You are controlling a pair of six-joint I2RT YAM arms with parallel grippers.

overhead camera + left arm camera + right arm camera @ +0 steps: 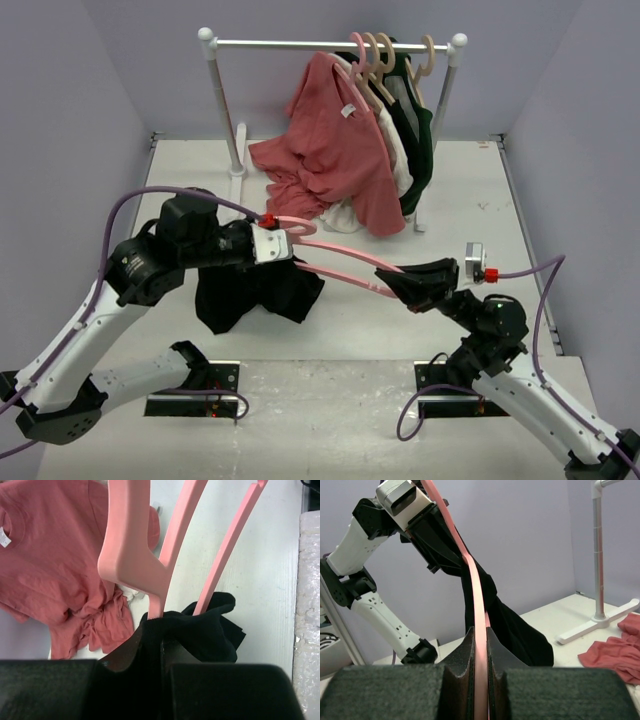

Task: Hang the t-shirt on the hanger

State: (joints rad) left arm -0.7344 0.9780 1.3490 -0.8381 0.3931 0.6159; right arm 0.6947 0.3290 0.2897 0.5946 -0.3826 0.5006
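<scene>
The pink hanger (pixel 345 252) is held level above the table between both grippers. My left gripper (pixel 290 248) is shut on the black t-shirt (pixel 255 295) at the hanger's hook end, and the shirt hangs down in a bunch to the table. In the left wrist view the jaws (pixel 162 645) pinch black cloth (pixel 210 630) where one arm of the hanger (pixel 132 555) enters it. My right gripper (pixel 398 285) is shut on the hanger's other end. In the right wrist view its jaws (pixel 481 650) clamp the pink bar (pixel 479 610), with the shirt (pixel 515 630) draped beyond.
A white clothes rack (pixel 330 44) stands at the back with a salmon-red shirt (pixel 335 160), a dark green garment (pixel 420 140) and beige hangers (pixel 385 55). The red shirt's hem spills onto the table (pixel 45 555). The rack's foot (pixel 597 625) shows in the right wrist view.
</scene>
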